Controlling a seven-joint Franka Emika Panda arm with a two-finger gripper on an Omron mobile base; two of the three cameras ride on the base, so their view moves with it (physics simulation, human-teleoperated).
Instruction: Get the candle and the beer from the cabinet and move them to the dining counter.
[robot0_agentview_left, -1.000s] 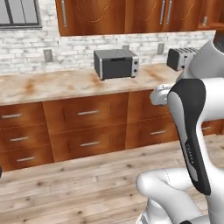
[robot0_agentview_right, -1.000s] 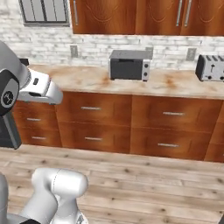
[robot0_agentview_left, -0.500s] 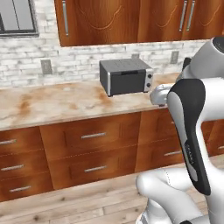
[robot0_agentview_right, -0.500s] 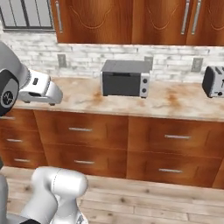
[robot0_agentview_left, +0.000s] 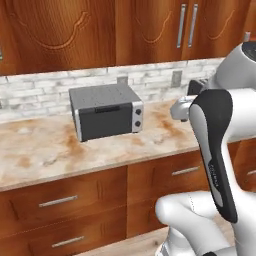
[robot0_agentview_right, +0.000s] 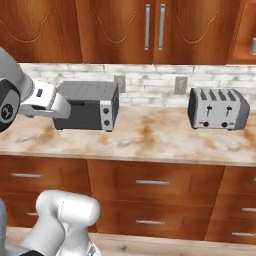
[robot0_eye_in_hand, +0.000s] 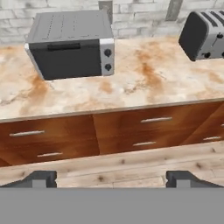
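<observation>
Jaws wide apart, empty, low before counter (robot0_eye_in_hand: 131, 94). Cabinet (robot0_agentview_right: 150, 30) doors closed, high above toaster oven (robot0_eye_in_hand: 72, 43), toaster (robot0_agentview_right: 218, 108).

White arm folded at elbow, tool (robot0_eye_in_hand: 111, 178) fingers spread, empty

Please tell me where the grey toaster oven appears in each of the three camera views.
Left base view: toaster oven left of centre, on the counter.
Right base view: left of centre, partly behind the arm.
Hand view: upper left.
Shared landmark: the wall outlet just behind it.
</observation>
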